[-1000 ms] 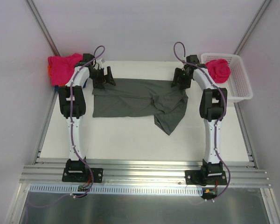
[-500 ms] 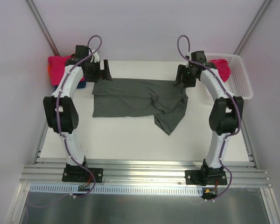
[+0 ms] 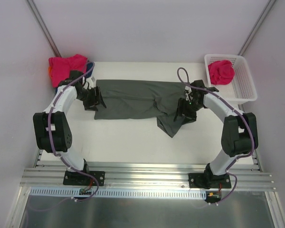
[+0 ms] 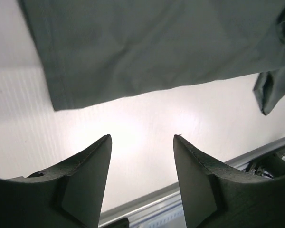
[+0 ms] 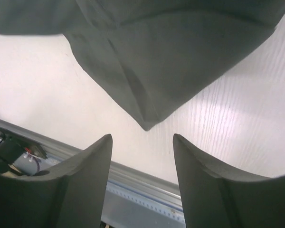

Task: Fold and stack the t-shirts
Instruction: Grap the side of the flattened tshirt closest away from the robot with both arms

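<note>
Evidently shirt (image 3: 133,97) is laid parallel to far edge of table (image 3: 133,140); left gripper (image 3: 97,100) at its left end, right gripper (image 3: 183,114) opposite; both parted, empty.

White lattice basket (image 3: 244,90) stands at the far right corner of the white table (image 3: 133,142); an aluminium rail (image 3: 147,176) runs along the table's near edge.
</note>
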Motion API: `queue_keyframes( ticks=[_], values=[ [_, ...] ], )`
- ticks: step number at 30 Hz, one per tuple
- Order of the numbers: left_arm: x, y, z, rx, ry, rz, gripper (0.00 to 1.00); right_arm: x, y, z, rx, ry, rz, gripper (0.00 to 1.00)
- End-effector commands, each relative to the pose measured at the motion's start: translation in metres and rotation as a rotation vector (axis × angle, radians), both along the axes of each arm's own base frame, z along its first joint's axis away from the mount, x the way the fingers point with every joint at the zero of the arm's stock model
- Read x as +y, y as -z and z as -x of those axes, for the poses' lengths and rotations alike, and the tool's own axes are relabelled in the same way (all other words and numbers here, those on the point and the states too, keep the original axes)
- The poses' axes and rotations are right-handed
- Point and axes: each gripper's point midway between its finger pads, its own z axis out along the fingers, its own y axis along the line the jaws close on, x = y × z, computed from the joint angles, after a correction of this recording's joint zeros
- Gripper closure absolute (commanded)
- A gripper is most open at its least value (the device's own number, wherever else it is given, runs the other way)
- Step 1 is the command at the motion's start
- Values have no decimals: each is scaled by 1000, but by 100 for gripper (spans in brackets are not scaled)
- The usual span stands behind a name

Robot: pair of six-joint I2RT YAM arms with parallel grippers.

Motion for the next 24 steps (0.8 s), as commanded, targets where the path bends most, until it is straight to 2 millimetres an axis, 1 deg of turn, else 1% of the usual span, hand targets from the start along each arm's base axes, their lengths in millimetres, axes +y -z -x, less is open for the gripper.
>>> queue_keyframes(
  ticks=[1, 3, 4, 6, 10, 13, 16, 20, 24],
  values=[
    [5, 21, 21, 143, -77, 77, 45, 16, -9, 19, 23, -25, -34, 43],
    [6, 31, 29, 198, -91, 104, 44, 22, -6, 23, 34, -50, -30, 43],
    [9, 38, 31, 226, -100, 107, 44, 27, -5, 26, 41, -67, -24, 44],
    [11, 44, 32, 257, -103, 110, 41, 34, -4, 25, 43, -87, -22, 44],
    [13, 56, 25, 305, -120, 132, 40, 50, 3, 39, 75, -130, -24, 45],
    [14, 58, 20, 313, -124, 138, 40, 57, 11, 51, 111, -141, -23, 45],
    [15, 62, 19, 331, -132, 154, 40, 58, 20, 61, 141, -144, -22, 45],
    [19, 66, 17, 338, -142, 150, 40, 51, 26, 64, 150, -147, 0, 45],
    [23, 72, 13, 345, -146, 137, 40, 44, 34, 64, 157, -144, 23, 44]
  ],
)
